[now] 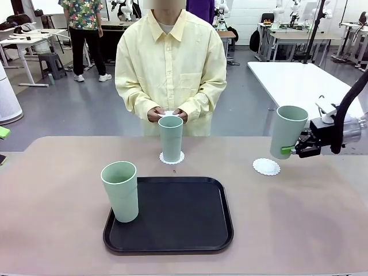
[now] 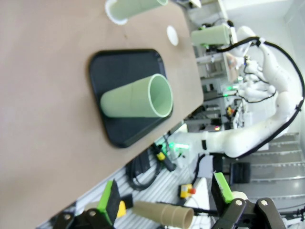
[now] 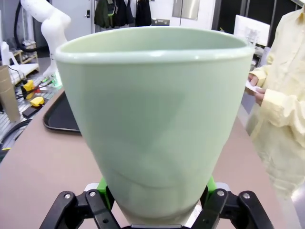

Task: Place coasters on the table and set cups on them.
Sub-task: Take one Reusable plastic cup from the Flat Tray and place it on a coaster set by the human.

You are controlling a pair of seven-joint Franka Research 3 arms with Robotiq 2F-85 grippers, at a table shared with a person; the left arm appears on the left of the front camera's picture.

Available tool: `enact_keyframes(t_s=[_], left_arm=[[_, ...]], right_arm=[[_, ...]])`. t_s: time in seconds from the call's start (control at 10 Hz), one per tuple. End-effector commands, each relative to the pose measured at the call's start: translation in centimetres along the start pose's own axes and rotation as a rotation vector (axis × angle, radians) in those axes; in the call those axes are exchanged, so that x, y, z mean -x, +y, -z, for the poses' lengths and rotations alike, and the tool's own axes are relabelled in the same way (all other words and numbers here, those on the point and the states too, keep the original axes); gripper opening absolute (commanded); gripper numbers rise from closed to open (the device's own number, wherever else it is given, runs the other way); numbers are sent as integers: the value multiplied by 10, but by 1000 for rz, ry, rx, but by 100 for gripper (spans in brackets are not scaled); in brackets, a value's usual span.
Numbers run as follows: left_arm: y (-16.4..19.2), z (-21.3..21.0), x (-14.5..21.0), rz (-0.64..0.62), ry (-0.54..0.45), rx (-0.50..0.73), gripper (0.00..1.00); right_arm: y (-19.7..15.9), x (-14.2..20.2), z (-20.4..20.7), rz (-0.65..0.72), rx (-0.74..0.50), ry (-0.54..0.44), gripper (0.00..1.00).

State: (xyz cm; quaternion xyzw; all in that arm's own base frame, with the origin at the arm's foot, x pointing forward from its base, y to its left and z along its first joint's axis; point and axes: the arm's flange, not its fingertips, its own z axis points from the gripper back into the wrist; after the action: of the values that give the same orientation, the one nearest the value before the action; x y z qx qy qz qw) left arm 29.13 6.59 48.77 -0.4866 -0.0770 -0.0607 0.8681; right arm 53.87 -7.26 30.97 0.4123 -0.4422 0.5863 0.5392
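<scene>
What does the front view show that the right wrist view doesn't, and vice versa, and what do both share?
Front view: the middle cup standing on a coaster, a bare coaster, and the left cup on the black tray. Right wrist view: a cardboard tube past the table edge. Both: the right gripper shut on the third cup, the tray, the table, and the person holding something white.

Three pale mint-green tumblers, all mouth up. One cup (image 1: 171,138) stands upright on a lacy white coaster (image 1: 172,158) near the middle of the table's (image 1: 57,172) far edge. A second cup (image 1: 120,191) stands upright at the left edge of the tray (image 1: 178,213). The third cup (image 1: 287,131) hangs slightly tilted above the table's right side, clamped near its base by the right gripper (image 1: 291,150). A bare coaster (image 1: 266,167) lies flat on the table, below this cup in the front view.
</scene>
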Motion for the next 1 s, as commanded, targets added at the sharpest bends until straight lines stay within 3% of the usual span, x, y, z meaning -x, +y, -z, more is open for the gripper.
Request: enact_keyframes(t_s=[0.0,0.7,0.8,0.9], left_arm=[[1,0,0,21,-7,20,100],[1,0,0,21,-7,20,100],[1,0,0,21,-7,20,100],[1,0,0,21,-7,20,100]], right_arm=[[-12,12,15,7,-30,-10,81],[-38,38,30,104,-71,-10,81],[-37,32,30,124,11,43,81],[-31,43,33,86,-62,-13,81]])
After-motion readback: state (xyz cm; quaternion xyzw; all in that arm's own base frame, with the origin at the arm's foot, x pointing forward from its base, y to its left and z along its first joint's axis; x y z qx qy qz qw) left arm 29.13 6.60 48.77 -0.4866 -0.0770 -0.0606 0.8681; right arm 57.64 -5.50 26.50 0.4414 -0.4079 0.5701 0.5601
